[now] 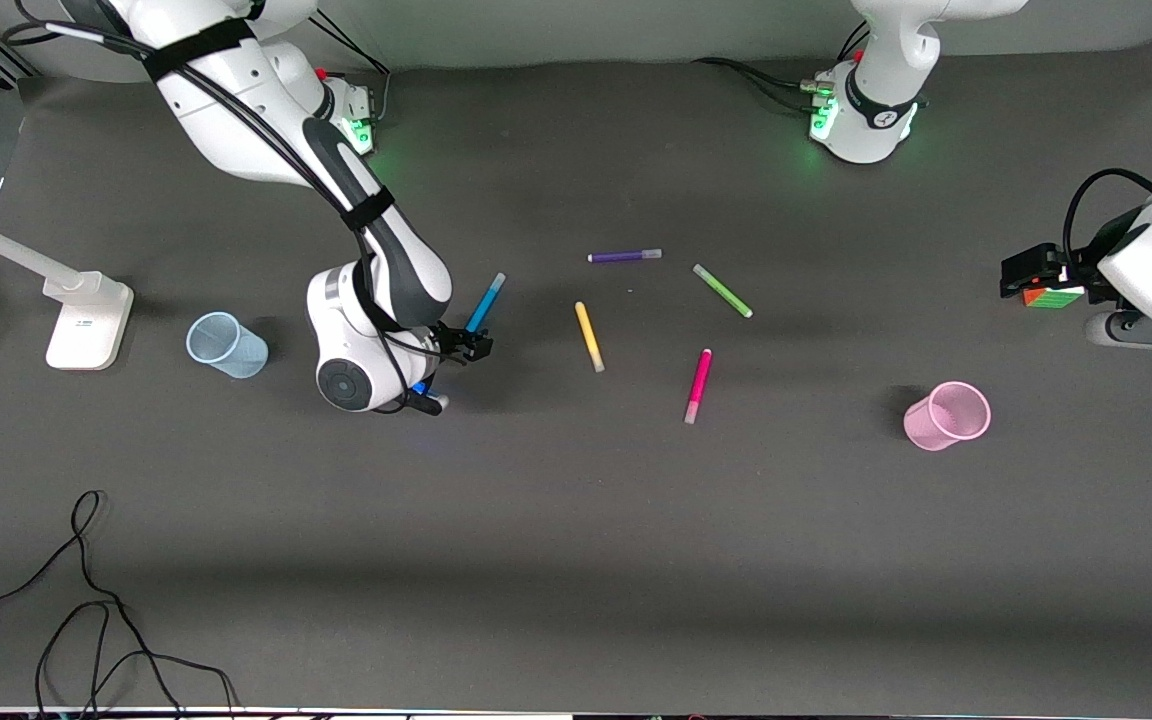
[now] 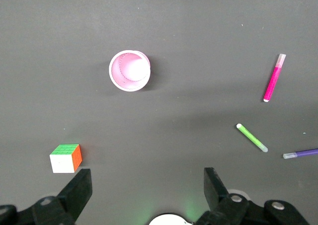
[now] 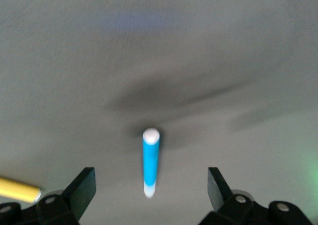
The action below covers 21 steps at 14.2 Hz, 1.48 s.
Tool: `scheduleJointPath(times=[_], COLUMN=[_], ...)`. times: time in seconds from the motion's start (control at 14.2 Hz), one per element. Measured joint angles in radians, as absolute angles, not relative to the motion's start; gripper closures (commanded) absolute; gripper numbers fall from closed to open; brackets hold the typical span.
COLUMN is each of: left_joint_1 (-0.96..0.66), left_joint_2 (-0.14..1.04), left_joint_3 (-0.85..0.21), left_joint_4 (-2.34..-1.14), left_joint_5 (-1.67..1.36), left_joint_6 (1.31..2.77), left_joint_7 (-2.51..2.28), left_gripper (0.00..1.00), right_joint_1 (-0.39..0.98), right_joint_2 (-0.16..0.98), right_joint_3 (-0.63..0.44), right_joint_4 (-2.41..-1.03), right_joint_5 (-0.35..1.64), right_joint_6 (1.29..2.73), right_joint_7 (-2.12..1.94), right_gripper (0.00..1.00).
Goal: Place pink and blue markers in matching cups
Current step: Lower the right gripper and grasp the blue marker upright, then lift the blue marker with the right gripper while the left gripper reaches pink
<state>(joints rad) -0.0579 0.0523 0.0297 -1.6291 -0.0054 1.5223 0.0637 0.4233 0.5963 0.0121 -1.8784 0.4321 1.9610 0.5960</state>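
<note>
The right gripper [image 1: 464, 345], left of centre in the front view, hangs low over the table [image 1: 576, 560] with fingers spread and nothing between them. The blue marker [image 1: 485, 302] lies just above it in the frame; the right wrist view shows it between the released fingers [image 3: 82, 190]. The blue cup [image 1: 226, 345] sits at mid-left. The pink marker [image 1: 698, 385] lies at centre, the pink cup [image 1: 948, 415] at lower right. The left gripper [image 1: 1024, 272] waits at the right edge, released, over a cube [image 2: 66, 158]. Yellow [image 1: 589, 336], green [image 1: 722, 291] and purple [image 1: 625, 256] markers lie at centre.
</note>
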Motion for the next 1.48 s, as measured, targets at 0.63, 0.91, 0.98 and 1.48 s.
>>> scheduleJointPath(times=[0.63, 0.91, 0.98, 1.48], left_joint_1=[-0.060, -0.083, -0.089, -0.101], left_joint_2=[0.054, 0.058, 0.058, 0.060], left_joint_3=[0.024, -0.012, -0.029, -0.243], left_joint_4=[-1.639, -1.642, -1.642, -1.645], left_joint_5=[-0.016, -0.047, -0.056, -0.059], left_joint_6=[1.522, 1.522, 1.522, 1.548], left_joint_7=[0.064, 0.064, 0.064, 0.065], left_gripper=[0.00, 0.00, 0.00, 0.00], right_joint_1=[0.423, 0.423, 0.422, 0.422], right_joint_2=[0.639, 0.635, 0.635, 0.631], right_joint_3=[0.023, 0.029, 0.030, 0.036], right_joint_4=[-1.896, -1.896, -1.896, -1.897], right_joint_5=[0.434, 0.437, 0.437, 0.438], right_joint_6=[2.044, 2.044, 2.044, 2.043], right_joint_7=[0.596, 0.597, 0.597, 0.597], right_gripper=[0.22, 0.53, 0.58, 0.63])
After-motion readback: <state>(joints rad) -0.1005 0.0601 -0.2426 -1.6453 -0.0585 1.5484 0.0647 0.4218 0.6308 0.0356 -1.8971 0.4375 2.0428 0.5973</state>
